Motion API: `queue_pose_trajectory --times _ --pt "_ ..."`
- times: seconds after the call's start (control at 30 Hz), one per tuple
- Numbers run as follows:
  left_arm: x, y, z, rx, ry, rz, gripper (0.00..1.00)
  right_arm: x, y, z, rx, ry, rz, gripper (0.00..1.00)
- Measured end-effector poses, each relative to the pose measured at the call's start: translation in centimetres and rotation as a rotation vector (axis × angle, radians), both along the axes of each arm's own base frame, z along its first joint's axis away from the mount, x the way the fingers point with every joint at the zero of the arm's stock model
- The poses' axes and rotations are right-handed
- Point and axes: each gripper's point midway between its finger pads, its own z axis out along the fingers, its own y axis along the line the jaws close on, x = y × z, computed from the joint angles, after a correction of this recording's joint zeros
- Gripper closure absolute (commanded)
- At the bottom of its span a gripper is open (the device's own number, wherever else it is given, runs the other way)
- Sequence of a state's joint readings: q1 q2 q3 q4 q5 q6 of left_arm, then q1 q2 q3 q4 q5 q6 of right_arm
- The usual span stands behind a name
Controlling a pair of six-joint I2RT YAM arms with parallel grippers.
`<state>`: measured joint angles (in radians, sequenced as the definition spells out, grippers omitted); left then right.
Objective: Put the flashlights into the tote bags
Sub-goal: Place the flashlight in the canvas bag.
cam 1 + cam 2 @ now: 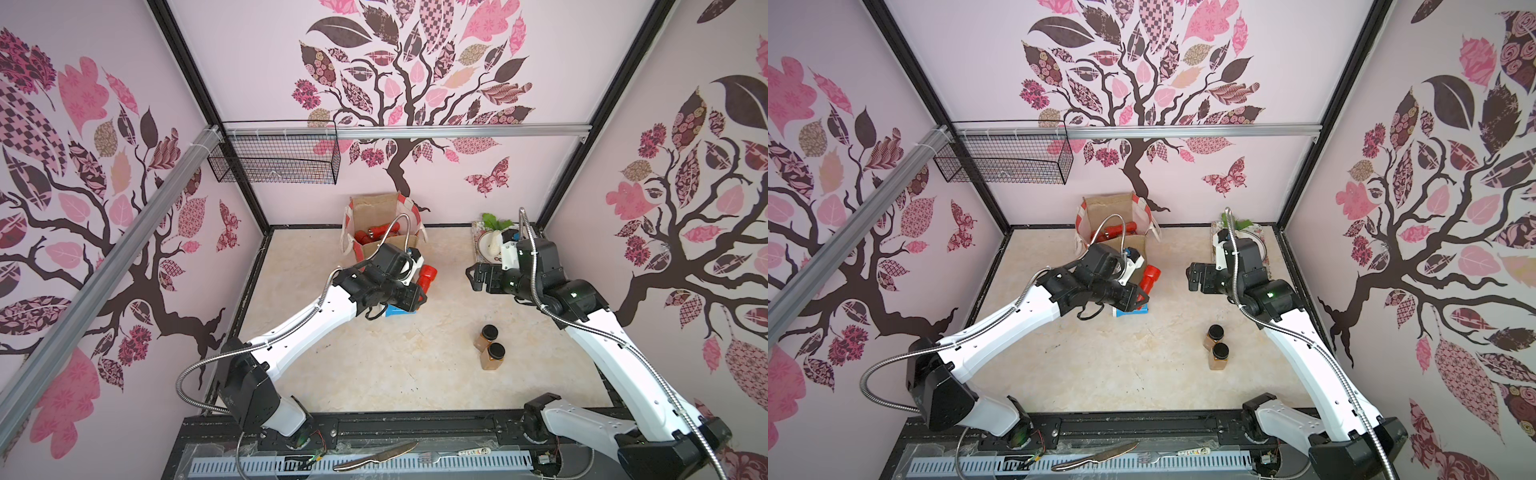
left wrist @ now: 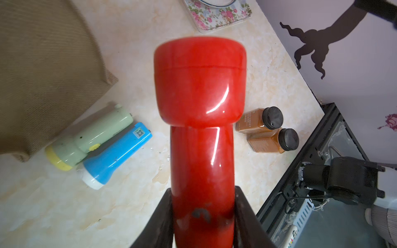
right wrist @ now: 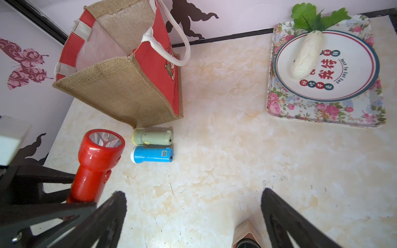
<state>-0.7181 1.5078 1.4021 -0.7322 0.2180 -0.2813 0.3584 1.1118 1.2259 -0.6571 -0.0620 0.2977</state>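
Red flashlight [image 2: 199,85] pinched in left end effector [image 2: 203,193] (head jutting out), right end effector [image 3: 193,192] spread wide

Light: bright, even; faint soft shadows on the desk [image 1: 374,353].
Glare: white streaks on the red flashlight [image 2: 200,111].
Blur: its near end is soft.
Edges: both top views bow outward.

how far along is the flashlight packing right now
Done: red flashlights already lie inside the tote bag. In hand: the left tool is shut on one more red flashlight near the bag. Left: the pale green flashlight and the blue flashlight lie side by side on the table beside the bag; the right tool is open and empty.
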Motion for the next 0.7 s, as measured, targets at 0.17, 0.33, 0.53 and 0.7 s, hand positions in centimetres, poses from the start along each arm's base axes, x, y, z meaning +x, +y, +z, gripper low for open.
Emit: queue_pose_trajectory --times 0.17,0.33,0.53,0.7 --pt "1.6 2.2 2.9 0.035 -0.042 0.064 1.0 0.7 1.1 0.8 -0.012 -0.03 0.068 0.0" --pt "2.9 2.7 9.2 0.028 -0.149 0.095 1.0 1.1 2.1 1.7 -0.007 -0.072 0.133 0.0" --pt "4.1 3.2 13.5 0.021 -0.217 0.141 1.0 0.8 3.0 2.2 0.0 -0.112 0.205 0.0" --pt "5.2 3.6 13.8 0.033 -0.218 0.176 1.0 -0.1 3.5 1.6 0.009 -0.12 0.257 0.0"
